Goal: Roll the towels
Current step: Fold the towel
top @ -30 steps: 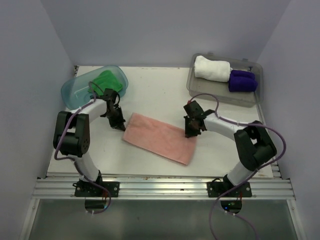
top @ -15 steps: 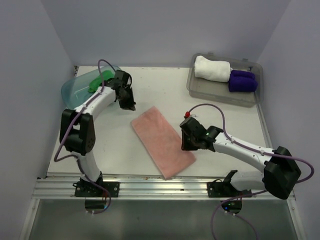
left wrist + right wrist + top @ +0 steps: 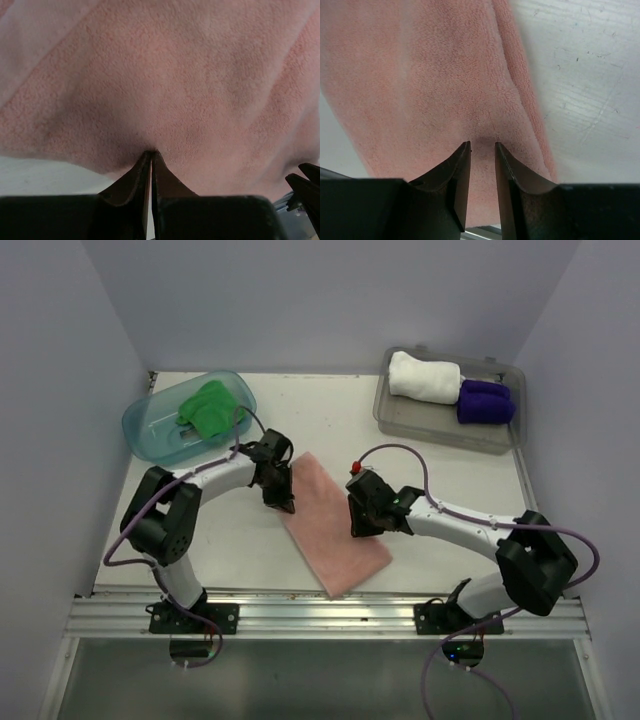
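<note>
Salmon towel [image 3: 333, 527] lies flat mid-frame; left hand [image 3: 151, 153] shut over its edge, right hand [image 3: 482, 145] narrowly parted over it; overhead view hides both grips.

A robotics lab test booth: plain lilac walls [image 3: 330, 300] box in a scuffed white table [image 3: 330, 415], and two cabled robot arms [image 3: 165, 525] are bolted to a metal rail [image 3: 320, 615].

Overhead: even, diffuse light, faint shadows. Left wrist: salmon pink towel [image 3: 190, 75] soft, blurred; dark shadow at left jaws' tips. Right wrist: sharper; bench [image 3: 590, 75] scratches crisp right of right jaws.
</note>
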Tool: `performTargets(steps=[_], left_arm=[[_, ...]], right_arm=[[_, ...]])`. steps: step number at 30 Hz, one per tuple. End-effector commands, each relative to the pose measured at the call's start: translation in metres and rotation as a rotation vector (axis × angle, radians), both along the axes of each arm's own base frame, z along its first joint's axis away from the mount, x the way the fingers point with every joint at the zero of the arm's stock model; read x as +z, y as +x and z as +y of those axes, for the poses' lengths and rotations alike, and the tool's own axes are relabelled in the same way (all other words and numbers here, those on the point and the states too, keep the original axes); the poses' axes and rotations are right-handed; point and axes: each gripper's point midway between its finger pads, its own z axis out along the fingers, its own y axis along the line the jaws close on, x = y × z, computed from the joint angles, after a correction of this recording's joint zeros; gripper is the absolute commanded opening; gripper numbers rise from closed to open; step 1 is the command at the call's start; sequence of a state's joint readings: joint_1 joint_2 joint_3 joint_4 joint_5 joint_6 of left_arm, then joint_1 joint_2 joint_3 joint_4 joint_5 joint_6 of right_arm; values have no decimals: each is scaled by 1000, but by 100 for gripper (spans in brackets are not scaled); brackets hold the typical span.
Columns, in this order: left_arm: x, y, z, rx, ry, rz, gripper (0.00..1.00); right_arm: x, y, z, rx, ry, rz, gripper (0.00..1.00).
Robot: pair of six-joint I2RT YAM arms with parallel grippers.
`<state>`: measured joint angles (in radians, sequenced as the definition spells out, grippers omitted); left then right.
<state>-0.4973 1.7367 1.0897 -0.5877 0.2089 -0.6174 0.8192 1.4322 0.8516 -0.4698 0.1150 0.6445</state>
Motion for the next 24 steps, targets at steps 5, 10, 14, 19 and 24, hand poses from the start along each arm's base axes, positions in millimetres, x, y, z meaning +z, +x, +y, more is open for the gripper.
performTargets(steps=[5,10,14,19,24], left_arm=[[-14,85,-4,24,44,-91,6],[8,127,4,47,65,-139,5],[45,112,1,5,0,-191,8],[69,49,-6,-47,-140,-167,11],[92,-24,-60,-109,-315,-152,11]], right_arm=[[-41,9,11,-110,-8,51,28],[-12,20,30,-93,72,4,28],[30,21,36,-29,124,-48,30],[50,-3,35,63,148,-29,30],[24,-28,19,53,119,27,29]])
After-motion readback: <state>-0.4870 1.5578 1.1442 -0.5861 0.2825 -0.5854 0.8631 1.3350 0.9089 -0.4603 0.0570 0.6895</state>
